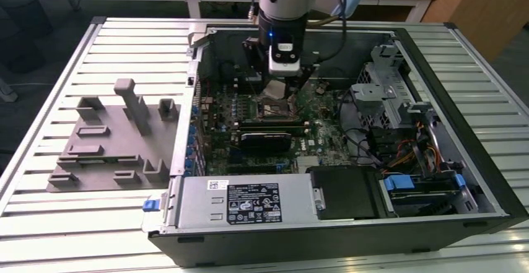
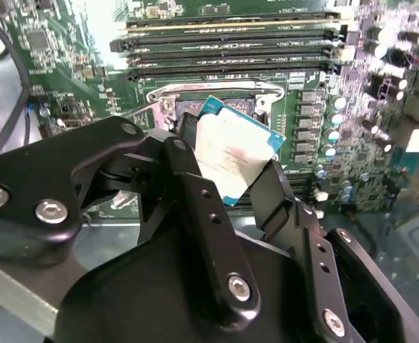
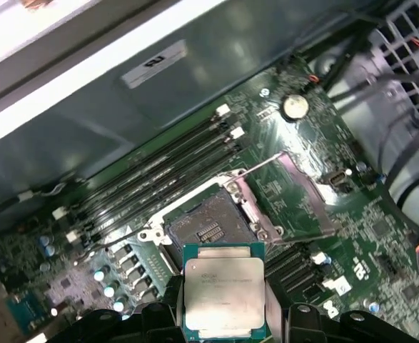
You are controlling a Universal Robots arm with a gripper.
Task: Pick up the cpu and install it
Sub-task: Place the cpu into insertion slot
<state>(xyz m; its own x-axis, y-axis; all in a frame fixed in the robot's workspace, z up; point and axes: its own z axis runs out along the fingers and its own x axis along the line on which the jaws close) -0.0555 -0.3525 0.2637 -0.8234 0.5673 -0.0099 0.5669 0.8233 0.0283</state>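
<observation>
The arm [image 1: 285, 0] reaches down into the open case [image 1: 331, 242], which lies on its side on a slatted table [image 1: 49, 223]. The gripper [image 1: 279, 92] hangs over the middle of the board [image 1: 326, 115] and is clamped on the cpu [image 1: 276, 90].

In the second wrist view the two black fingers [image 2: 189, 168] grip the cpu [image 2: 232, 153] by opposite edges. Its pale metal top faces the camera, and its rim looks blue-green (not tan in this light). There the chip sits tilted, with one corner toward the socket [image 2: 195, 100].

In the first wrist view the cpu [image 3: 223, 296] sits between the tips of the gripper [image 3: 227, 318], just beside the socket [image 3: 208, 227]. The socket is open: its contact field is bare and its load plate [image 3: 305, 191] is swung back. I cannot tell whether the chip touches the socket frame. In the exterior view it appears just above the socket [image 1: 277, 109]. Memory slots [image 3: 152, 189] run along one side of the socket, and a coin cell [image 3: 295, 106] sits further off on the board.

On the exterior view's left, apart from the case, a grey fixture plate [image 1: 108, 143] with upright blocks rests on the table. A power supply [image 1: 248, 202] fills the near edge of the case.
</observation>
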